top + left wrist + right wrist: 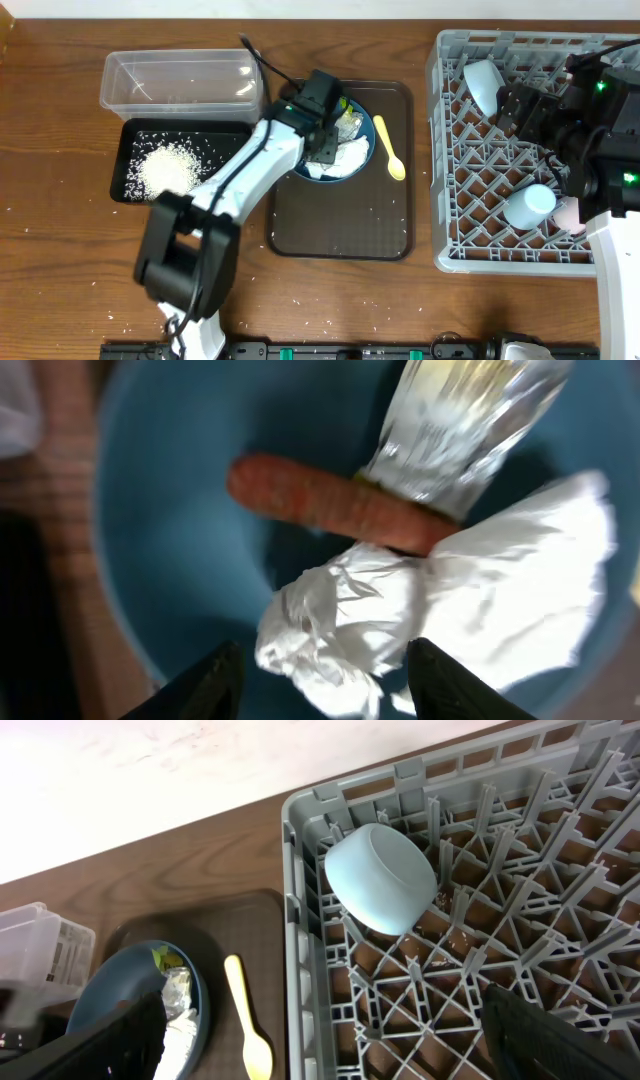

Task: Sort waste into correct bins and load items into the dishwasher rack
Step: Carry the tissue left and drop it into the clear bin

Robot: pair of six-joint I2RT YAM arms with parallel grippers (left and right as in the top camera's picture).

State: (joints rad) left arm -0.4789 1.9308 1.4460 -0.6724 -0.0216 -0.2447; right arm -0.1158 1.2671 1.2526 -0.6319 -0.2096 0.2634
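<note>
The dark-blue dish (369,132) sits on the brown tray and holds the orange-brown sausage (330,495), crumpled white tissue (345,160) and a silvery green-and-white wrapper (350,120). My left gripper (325,140) is open, above the dish (170,540), its fingers on either side of the tissue (430,620), with the wrapper (470,420) beyond. The yellow spoon (390,150) lies right of the dish. My right gripper (515,108) is open and empty above the grey rack (470,215), near the white bowl (485,85). A light-blue cup (530,205) and a pink cup (568,215) lie in the rack.
The clear tub (180,80) stands at the back left, with the black tray (225,135) holding rice (165,168) in front of it. The brown serving tray (340,225) has scattered grains. Loose grains lie on the table near the front left. The right wrist view shows the spoon (248,1020) and the bowl (380,875).
</note>
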